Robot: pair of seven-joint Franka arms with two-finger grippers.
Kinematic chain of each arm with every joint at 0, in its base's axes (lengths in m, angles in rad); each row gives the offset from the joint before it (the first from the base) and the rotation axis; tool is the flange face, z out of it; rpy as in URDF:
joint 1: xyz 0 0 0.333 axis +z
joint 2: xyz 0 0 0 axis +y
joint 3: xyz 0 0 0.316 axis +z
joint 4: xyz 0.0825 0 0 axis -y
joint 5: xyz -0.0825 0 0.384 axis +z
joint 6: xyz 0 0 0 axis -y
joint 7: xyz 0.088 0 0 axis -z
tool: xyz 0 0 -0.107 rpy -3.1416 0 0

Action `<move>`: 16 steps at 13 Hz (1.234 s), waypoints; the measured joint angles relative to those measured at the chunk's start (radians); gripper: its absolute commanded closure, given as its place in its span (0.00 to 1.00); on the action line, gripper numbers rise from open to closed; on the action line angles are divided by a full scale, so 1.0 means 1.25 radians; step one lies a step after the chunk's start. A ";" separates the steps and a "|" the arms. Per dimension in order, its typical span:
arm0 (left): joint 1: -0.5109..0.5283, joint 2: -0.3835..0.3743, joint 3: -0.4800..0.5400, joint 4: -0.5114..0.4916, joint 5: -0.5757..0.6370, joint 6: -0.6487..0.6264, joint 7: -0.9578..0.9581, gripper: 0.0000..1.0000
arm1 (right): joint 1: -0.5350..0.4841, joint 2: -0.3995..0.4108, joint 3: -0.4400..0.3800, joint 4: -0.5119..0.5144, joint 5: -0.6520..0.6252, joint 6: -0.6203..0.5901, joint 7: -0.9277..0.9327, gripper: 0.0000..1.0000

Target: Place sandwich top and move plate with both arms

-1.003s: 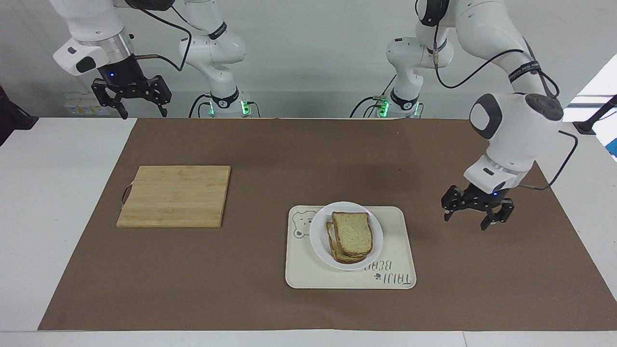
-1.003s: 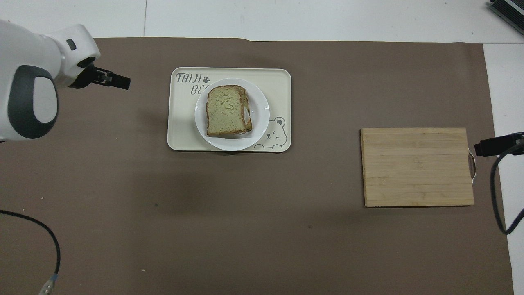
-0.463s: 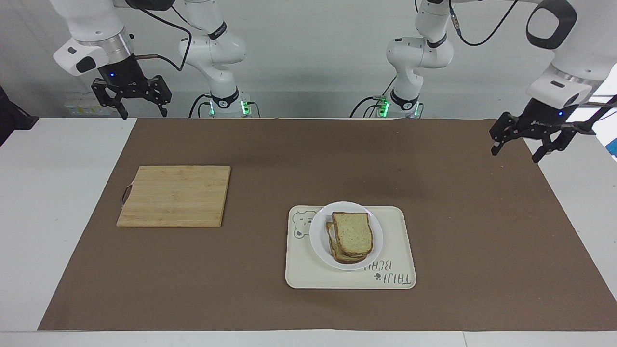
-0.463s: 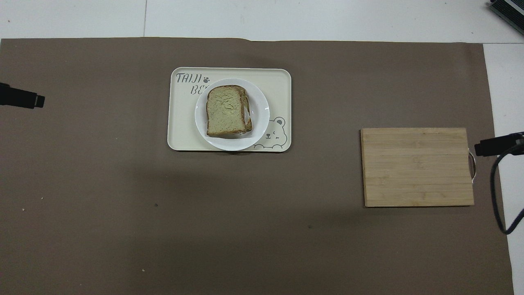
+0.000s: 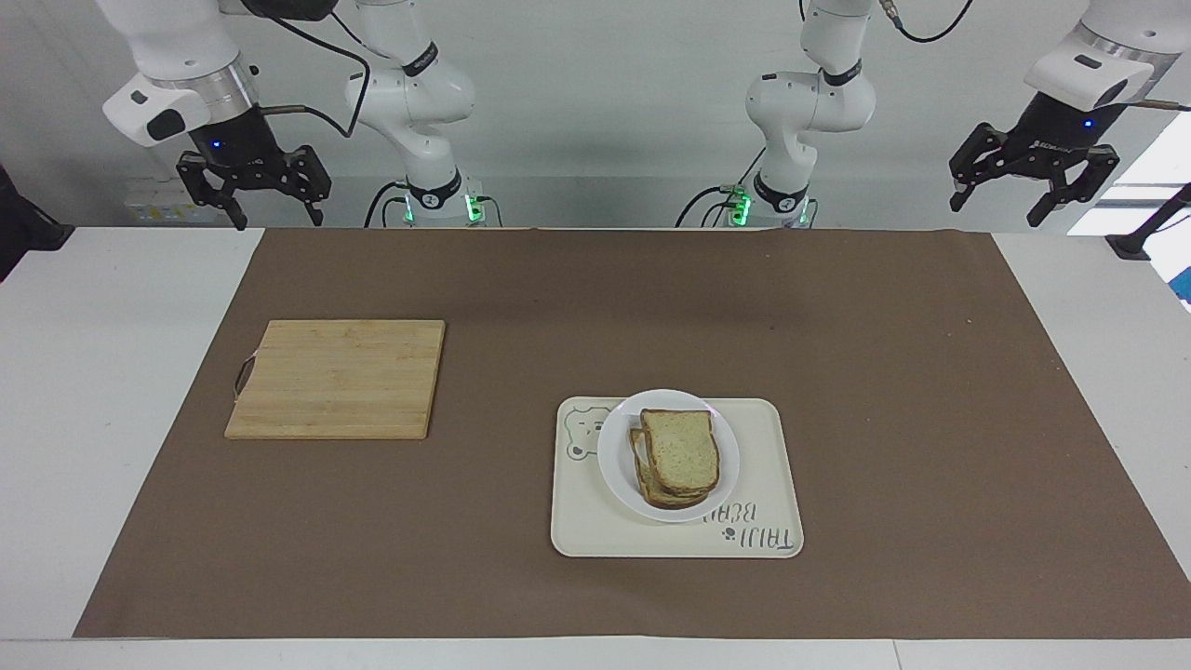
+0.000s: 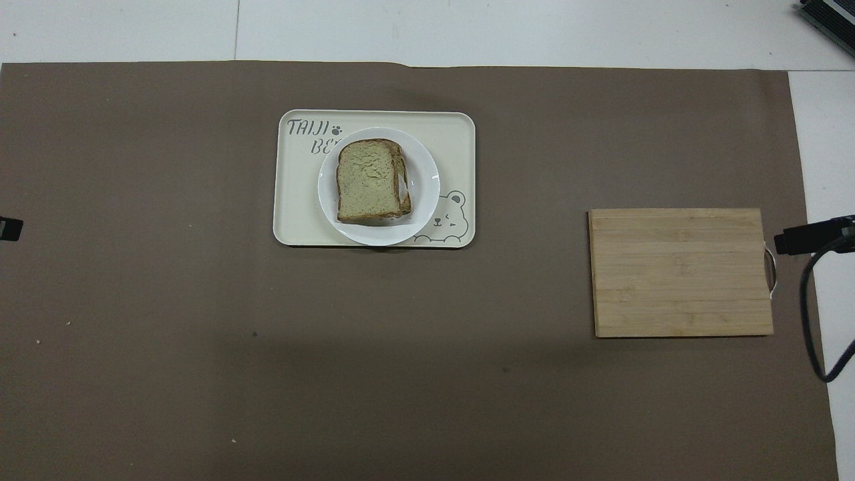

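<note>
The sandwich top (image 5: 682, 450) (image 6: 367, 179), a pale speckled slice with a brown crust, lies on a stacked sandwich on the small white plate (image 5: 618, 462) (image 6: 424, 187). The plate stands on the cream bear tray (image 5: 768, 484) (image 6: 294, 194). My left gripper (image 5: 1031, 181) is open and empty, raised high at the left arm's end of the table; only its tip (image 6: 10, 228) shows in the overhead view. My right gripper (image 5: 254, 191) is open and empty, raised at the right arm's end; its tip (image 6: 801, 236) shows in the overhead view.
A wooden cutting board (image 5: 340, 377) (image 6: 681, 270) lies on the brown mat (image 5: 595, 307) toward the right arm's end, a little nearer to the robots than the tray. The right arm's black cable (image 6: 811, 314) hangs beside the board.
My left gripper has risen from low beside the tray and drawn back to the left arm's end of the table. The right arm, sandwich, plate and tray have not moved.
</note>
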 measured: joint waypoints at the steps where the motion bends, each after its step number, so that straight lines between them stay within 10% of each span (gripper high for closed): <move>1: 0.000 -0.002 -0.004 0.001 0.003 -0.010 0.000 0.00 | 0.000 0.000 0.000 0.000 0.000 0.000 0.000 0.00; 16: -0.002 -0.015 -0.010 0.026 0.039 -0.103 -0.077 0.00 | 0.000 0.000 0.000 0.000 0.000 0.000 0.000 0.00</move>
